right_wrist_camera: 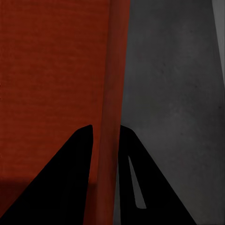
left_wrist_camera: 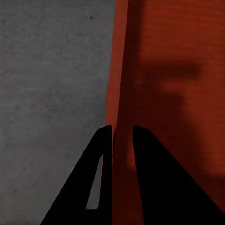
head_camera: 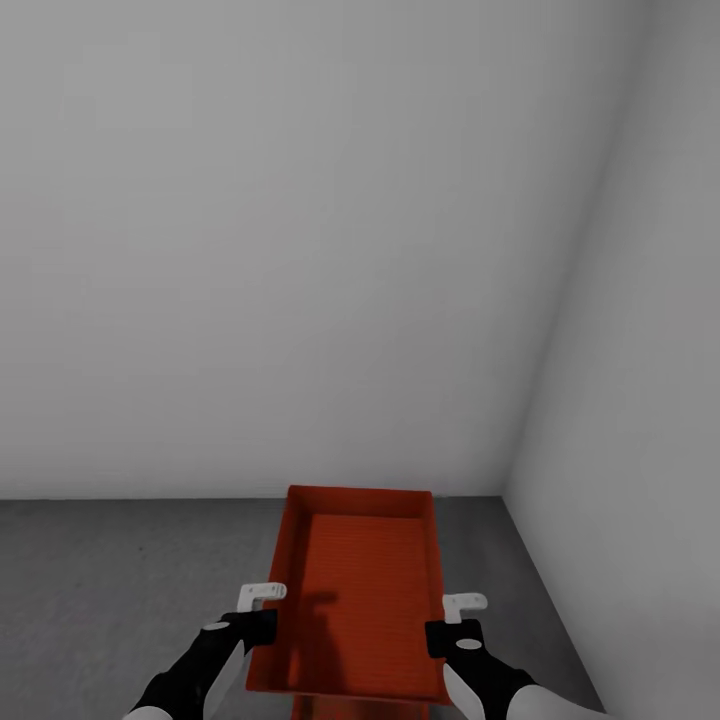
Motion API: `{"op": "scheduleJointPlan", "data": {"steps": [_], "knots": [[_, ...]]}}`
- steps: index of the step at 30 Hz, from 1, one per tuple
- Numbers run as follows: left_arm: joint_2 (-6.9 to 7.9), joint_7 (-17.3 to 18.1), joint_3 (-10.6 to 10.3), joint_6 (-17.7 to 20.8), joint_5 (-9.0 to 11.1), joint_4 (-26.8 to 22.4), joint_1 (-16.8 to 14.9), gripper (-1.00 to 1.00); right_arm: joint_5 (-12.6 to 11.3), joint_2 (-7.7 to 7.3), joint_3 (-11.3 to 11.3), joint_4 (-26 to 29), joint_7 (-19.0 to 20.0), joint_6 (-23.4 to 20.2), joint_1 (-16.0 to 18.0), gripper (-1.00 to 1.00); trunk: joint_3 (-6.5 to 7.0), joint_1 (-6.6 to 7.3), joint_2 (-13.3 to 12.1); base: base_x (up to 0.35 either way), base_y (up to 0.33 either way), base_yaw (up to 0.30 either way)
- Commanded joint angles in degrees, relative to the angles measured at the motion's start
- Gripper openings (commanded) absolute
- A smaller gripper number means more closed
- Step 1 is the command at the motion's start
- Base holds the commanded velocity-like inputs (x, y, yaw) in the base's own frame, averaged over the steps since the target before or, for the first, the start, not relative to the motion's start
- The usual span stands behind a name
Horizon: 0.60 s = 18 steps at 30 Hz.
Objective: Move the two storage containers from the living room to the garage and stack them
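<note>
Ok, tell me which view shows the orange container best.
The head view: the whole container shows, held over the grey floor near a wall corner. The left wrist view shows one side wall pinched; the right wrist view shows the opposite wall.

One orange-red container (head_camera: 362, 590) — two hands — left hand (head_camera: 262, 612), right hand (head_camera: 452, 622).
</note>
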State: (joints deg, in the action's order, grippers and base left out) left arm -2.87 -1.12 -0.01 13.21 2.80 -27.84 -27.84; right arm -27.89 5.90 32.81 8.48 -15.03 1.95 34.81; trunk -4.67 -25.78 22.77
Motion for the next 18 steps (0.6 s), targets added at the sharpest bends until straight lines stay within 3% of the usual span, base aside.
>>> {"op": "scheduleJointPlan", "data": {"steps": [1,7,18], "knots": [[0.06,-0.52,-0.44,0.39,0.1,-0.11,-0.03,-1.0,-0.5,-1.86,0.5,-0.13,-1.23,0.34,0.08,-1.0,-0.13,0.0,0.15,-0.336,0.0,0.0],[0.06,-0.55,-0.51,0.02,0.1,-0.11,-0.03,-1.0,-0.47,-1.86,0.5,-0.13,-1.23,0.34,0.08,-1.0,-0.13,0.0,0.15,-0.304,0.0,0.0],[0.06,-0.56,-0.52,-0.12,0.1,-0.11,-0.03,-1.0,-0.44,-1.86,0.5,-0.13,-1.23,0.34,0.08,-1.0,-0.13,0.0,0.15,-0.034,0.0,0.0]]}}
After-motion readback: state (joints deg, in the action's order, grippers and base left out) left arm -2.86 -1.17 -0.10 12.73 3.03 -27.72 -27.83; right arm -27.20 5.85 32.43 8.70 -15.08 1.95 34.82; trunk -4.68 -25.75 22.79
